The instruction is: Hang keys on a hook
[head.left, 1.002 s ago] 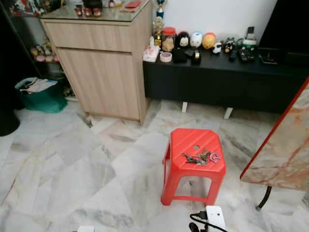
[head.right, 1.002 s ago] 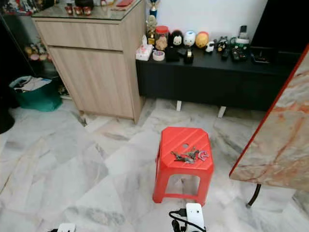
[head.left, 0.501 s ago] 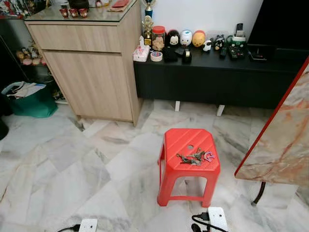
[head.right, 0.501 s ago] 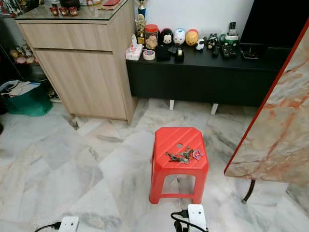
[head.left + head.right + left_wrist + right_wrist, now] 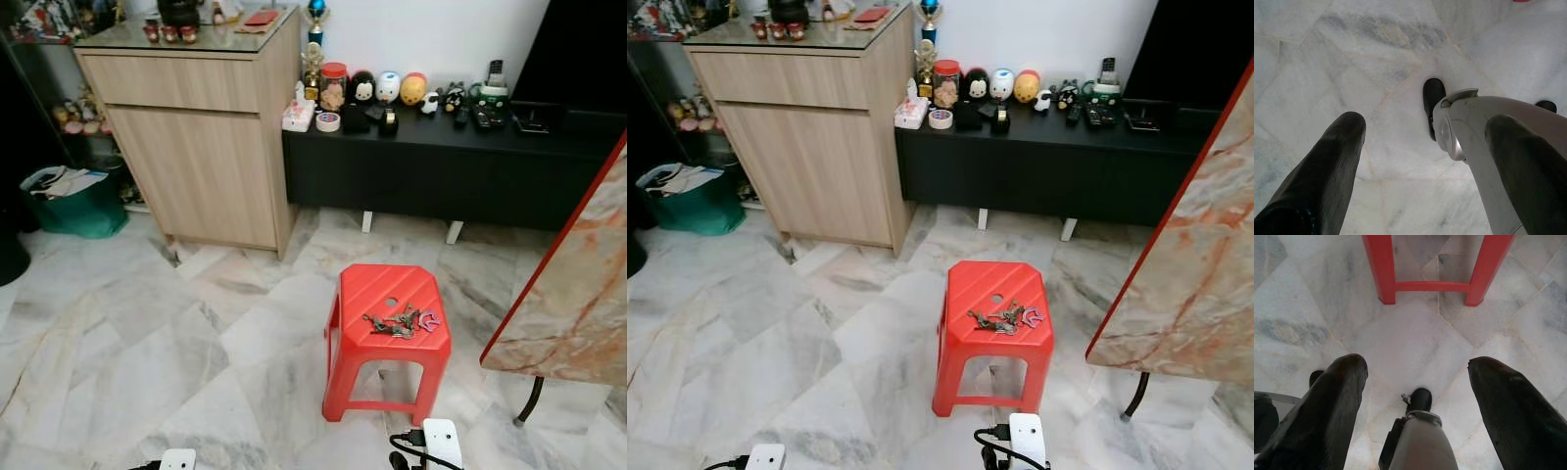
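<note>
A bunch of keys (image 5: 400, 322) with a pink tag lies on top of a red plastic stool (image 5: 390, 302) on the marble floor ahead of me. The stool's legs (image 5: 1382, 269) stand just beyond my right gripper (image 5: 1415, 382), which hangs open above the floor and my own foot. My left gripper (image 5: 1425, 161) also hangs open over the floor, with my silver leg (image 5: 1484, 127) between its fingers. I make out no hook.
A wooden cabinet (image 5: 211, 147) stands at the back left beside a low black console (image 5: 451, 162) carrying figurines. A marble tabletop with a red edge (image 5: 573, 284) juts in at the right. A green bag (image 5: 73, 201) sits far left. White boxes with black cables sit on my wrists.
The camera has shifted as I move: the stool and keys sit slightly right of where they were half a second ago. The keys lie as before on the stool.
</note>
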Controlling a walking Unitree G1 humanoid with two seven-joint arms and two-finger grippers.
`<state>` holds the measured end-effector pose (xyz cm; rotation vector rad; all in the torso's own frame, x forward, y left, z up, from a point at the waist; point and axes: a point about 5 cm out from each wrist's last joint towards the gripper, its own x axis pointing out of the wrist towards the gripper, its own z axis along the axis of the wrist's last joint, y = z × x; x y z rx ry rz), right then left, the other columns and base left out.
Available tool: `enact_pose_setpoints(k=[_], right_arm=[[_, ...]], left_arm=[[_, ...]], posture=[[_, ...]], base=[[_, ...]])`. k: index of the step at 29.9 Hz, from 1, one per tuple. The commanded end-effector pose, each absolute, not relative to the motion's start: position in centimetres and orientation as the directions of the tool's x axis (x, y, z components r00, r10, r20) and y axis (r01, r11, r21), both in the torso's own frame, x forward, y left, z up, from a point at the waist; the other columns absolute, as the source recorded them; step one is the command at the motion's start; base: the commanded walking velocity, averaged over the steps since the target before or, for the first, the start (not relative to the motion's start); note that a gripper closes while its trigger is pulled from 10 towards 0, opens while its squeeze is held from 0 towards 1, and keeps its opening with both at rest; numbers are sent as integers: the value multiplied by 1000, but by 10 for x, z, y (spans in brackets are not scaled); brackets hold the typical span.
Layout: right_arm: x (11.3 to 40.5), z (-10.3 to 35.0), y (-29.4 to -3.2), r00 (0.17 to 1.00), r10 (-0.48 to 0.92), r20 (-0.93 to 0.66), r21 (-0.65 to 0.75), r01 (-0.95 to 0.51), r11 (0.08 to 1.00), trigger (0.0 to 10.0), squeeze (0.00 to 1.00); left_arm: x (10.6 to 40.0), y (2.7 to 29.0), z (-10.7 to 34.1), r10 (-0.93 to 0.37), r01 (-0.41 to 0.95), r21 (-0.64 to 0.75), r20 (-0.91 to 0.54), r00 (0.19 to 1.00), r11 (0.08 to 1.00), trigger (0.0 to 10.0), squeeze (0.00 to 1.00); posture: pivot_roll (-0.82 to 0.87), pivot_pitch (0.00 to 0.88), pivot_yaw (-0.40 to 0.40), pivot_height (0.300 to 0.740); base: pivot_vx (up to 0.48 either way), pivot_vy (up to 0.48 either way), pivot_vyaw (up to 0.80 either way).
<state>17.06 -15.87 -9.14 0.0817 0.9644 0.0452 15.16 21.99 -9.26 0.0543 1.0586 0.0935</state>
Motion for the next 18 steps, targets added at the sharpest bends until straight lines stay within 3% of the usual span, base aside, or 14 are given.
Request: enact_pose_setpoints(k=[1,4,11,18], right_arm=[[171,-91,-159,567,73,-820,81,-12,997,10000,0],[172,-91,-160,571,73,-818,68,-30,997,10000,0],[172,-91,-160,577,60,-815,75,2,997,10000,0],[172,-91,-161,585,48,-809,80,29,996,10000,0]], left_arm=[[150,220,-93,104,-69,80,-870,482,994,10000,0],[150,220,-93,104,-71,79,-870,482,994,10000,0],[150,220,-93,103,-69,80,-870,482,994,10000,0],[150,220,-93,104,-69,81,-871,481,994,10000,0]], posture=[[48,43,-22,740],[48,43,-22,740],[48,43,-22,740],[43,51,-23,740]], base=[[255,0,0],[260,0,0],[273,0,654],[279,0,0]])
